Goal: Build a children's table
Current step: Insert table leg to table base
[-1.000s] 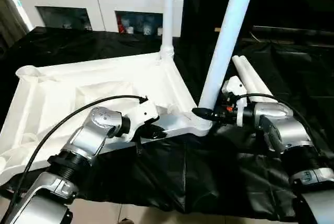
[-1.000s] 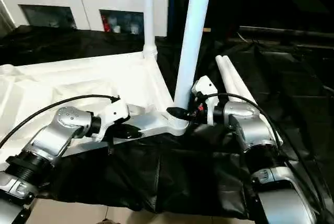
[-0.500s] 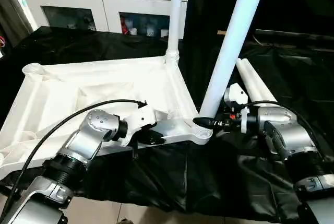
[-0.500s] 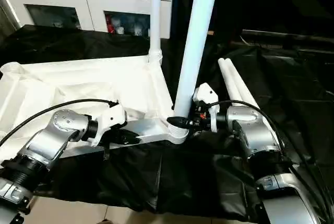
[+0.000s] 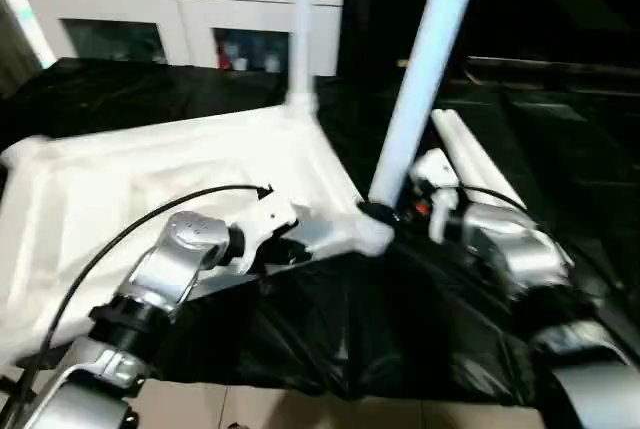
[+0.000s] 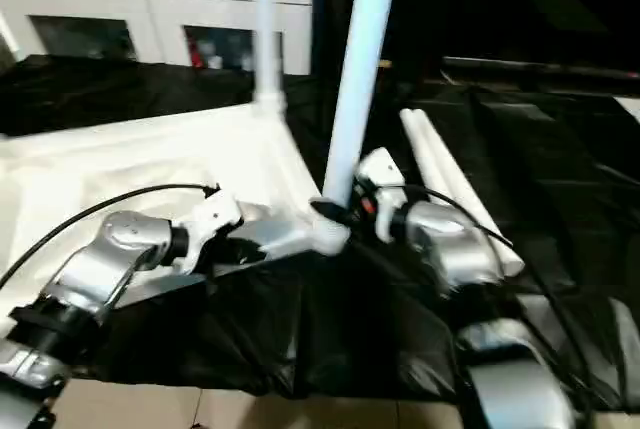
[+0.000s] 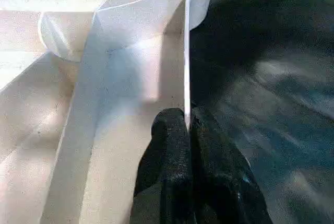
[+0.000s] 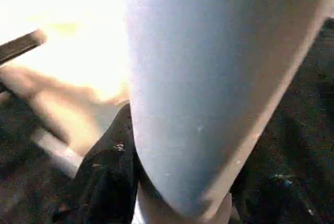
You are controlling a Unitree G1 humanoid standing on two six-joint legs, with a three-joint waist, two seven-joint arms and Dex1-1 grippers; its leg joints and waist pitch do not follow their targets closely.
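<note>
The white tabletop (image 5: 120, 189) lies underside up on a black cloth. One white leg (image 5: 299, 39) stands upright in its far right corner socket. A second leg (image 5: 420, 79) rises, leaning right, from the near right corner socket (image 5: 372, 236). My right gripper (image 5: 378, 212) is shut on the base of that leaning leg (image 8: 209, 78), with a black finger (image 8: 107, 174) pressed against its side. My left gripper (image 7: 187, 120) is shut on the thin rim (image 7: 186, 67) of the tabletop's near edge, a short way left of that socket.
Two loose white legs (image 5: 468, 154) lie side by side on the black cloth (image 5: 400, 319), beyond my right arm. A white glass-door cabinet (image 5: 150, 9) stands behind the work. The cloth's front edge hangs over light floor (image 5: 300, 414).
The whole picture has shifted and blurred, so the camera has moved. Both grippers keep the same holds on the rim and the leg.
</note>
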